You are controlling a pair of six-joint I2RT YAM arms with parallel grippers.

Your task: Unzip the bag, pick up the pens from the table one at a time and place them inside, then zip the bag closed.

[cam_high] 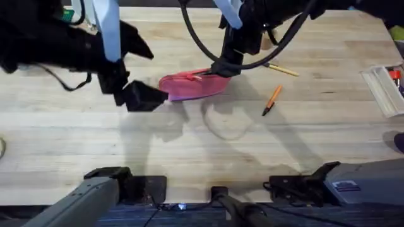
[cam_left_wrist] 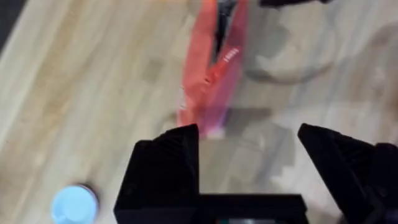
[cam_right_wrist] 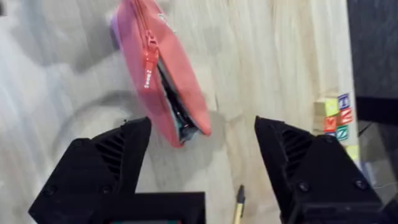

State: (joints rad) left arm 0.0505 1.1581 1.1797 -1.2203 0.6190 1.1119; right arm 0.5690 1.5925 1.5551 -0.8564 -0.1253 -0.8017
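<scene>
The pink bag (cam_high: 192, 85) lies on the wooden table (cam_high: 189, 145), part unzipped, with a dark slit showing at one end (cam_right_wrist: 177, 115). Its zipper pull (cam_right_wrist: 149, 65) sits about mid-length. My right gripper (cam_high: 224, 68) hovers open over the bag's right end (cam_right_wrist: 203, 124). My left gripper (cam_high: 156, 96) is open just off the bag's left end (cam_left_wrist: 249, 134), with the bag (cam_left_wrist: 211, 68) ahead of its fingers. An orange pen (cam_high: 272, 99) lies right of the bag. A yellow-tan pen (cam_high: 281, 69) lies farther back, and a pen end (cam_right_wrist: 238, 208) shows in the right wrist view.
A clear plastic box (cam_high: 384, 88) sits at the table's right edge. Coloured letter blocks (cam_right_wrist: 336, 115) stand off to one side in the right wrist view. A blue-capped round thing (cam_left_wrist: 73, 204) sits near the left gripper. Bare wood lies in front of the bag.
</scene>
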